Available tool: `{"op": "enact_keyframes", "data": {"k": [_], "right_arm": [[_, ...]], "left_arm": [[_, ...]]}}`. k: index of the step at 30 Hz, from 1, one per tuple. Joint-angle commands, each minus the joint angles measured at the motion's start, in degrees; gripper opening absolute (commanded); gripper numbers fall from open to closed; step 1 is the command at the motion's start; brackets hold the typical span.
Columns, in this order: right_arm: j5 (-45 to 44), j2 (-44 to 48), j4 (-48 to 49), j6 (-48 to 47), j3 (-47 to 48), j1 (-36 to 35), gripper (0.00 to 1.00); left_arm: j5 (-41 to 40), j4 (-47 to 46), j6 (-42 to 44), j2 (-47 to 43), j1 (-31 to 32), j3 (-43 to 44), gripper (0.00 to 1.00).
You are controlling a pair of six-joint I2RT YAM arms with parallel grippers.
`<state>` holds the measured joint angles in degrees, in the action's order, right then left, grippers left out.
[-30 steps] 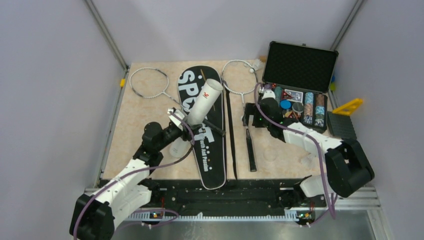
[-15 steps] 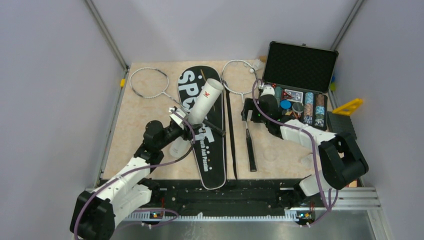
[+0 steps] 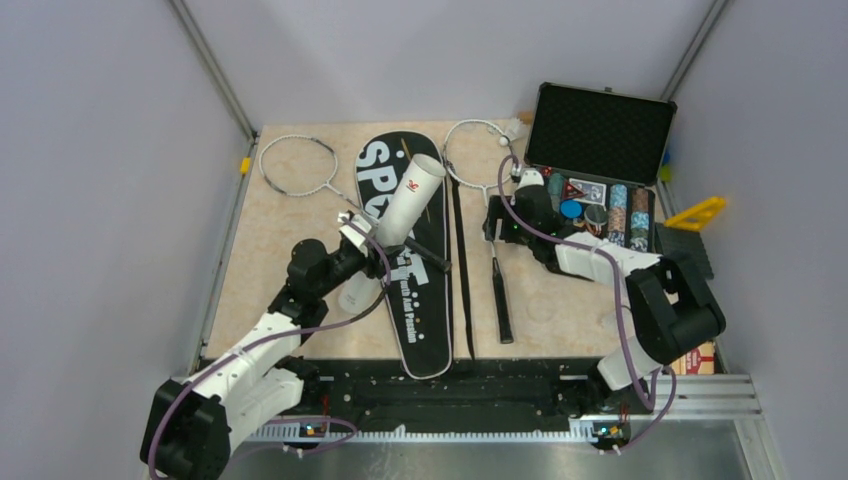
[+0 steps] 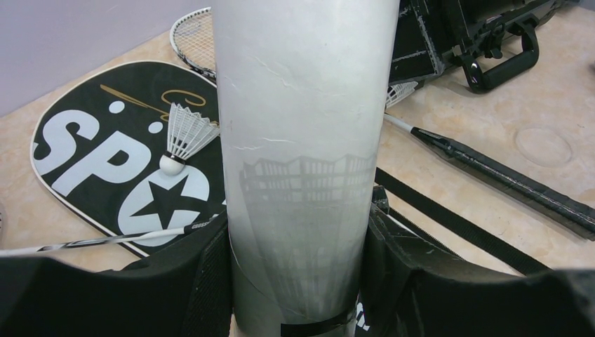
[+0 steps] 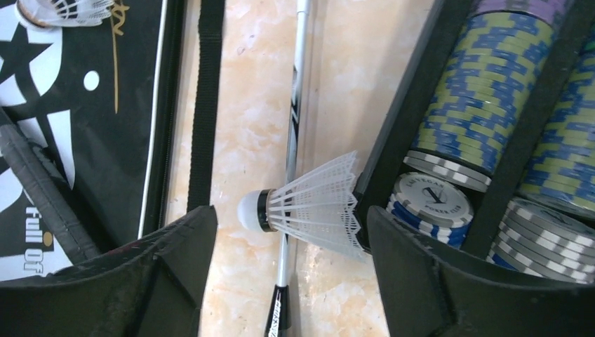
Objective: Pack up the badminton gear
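My left gripper (image 3: pixel 362 245) is shut on the middle of the white tube (image 3: pixel 410 200), which it holds tilted over the black "SPORT" bag (image 3: pixel 425 320). In the left wrist view the tube (image 4: pixel 302 140) fills the gap between the jaws (image 4: pixel 298 242). A shuttlecock (image 4: pixel 184 133) lies on the bag (image 4: pixel 91 147). My right gripper (image 3: pixel 497 222) is open. In the right wrist view its jaws (image 5: pixel 291 221) straddle a shuttlecock (image 5: pixel 309 207), which lies on a racket shaft (image 5: pixel 295 91) against the chip case. One racket (image 3: pixel 298 165) lies far left and the other (image 3: pixel 478 155) lies right of the bag.
The open black case (image 3: pixel 600 130) with stacked poker chips (image 5: pixel 484 84) stands at the right, close beside my right gripper. The bag's black strap (image 3: pixel 460 260) runs along the table between the bag and the racket handle (image 3: pixel 502 300). A yellow triangle (image 3: pixel 697 213) lies at the far right.
My right gripper has shifted slightly left and away, along the case's edge. The left arm still holds the tube in the same place.
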<state>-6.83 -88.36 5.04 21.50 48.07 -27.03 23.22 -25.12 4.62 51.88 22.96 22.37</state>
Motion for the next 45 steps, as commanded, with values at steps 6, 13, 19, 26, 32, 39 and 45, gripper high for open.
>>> {"op": "enact_keyframes", "data": {"k": [6,13,19,26,32,39,45], "right_arm": [[9.75,-1.16,3.81,0.32,1.50,0.57,0.54],[11.66,-0.71,8.38,2.17,-0.39,0.57,0.25],[14.18,-2.10,7.80,0.86,1.93,0.57,0.26],[14.58,-4.74,6.36,0.05,3.44,0.57,0.23],[17.26,-1.77,7.51,-1.08,2.81,0.55,0.00],[18.03,12.92,2.13,-8.23,5.46,0.57,0.00],[24.12,27.34,1.85,-11.19,8.52,0.57,0.00]], "left_arm": [[0.11,-2.75,0.31,-0.20,0.15,2.99,0.24],[0.44,-2.65,0.25,-0.37,0.15,2.94,0.24],[0.59,-2.43,0.31,-0.67,0.15,2.85,0.23],[0.75,-2.30,0.39,-0.91,0.15,2.76,0.23],[0.83,-2.30,0.53,-0.80,0.15,2.85,0.23],[1.93,-2.22,0.81,-0.58,0.15,2.87,0.23],[5.99,-1.61,1.80,-0.85,0.15,2.73,0.23]]}}
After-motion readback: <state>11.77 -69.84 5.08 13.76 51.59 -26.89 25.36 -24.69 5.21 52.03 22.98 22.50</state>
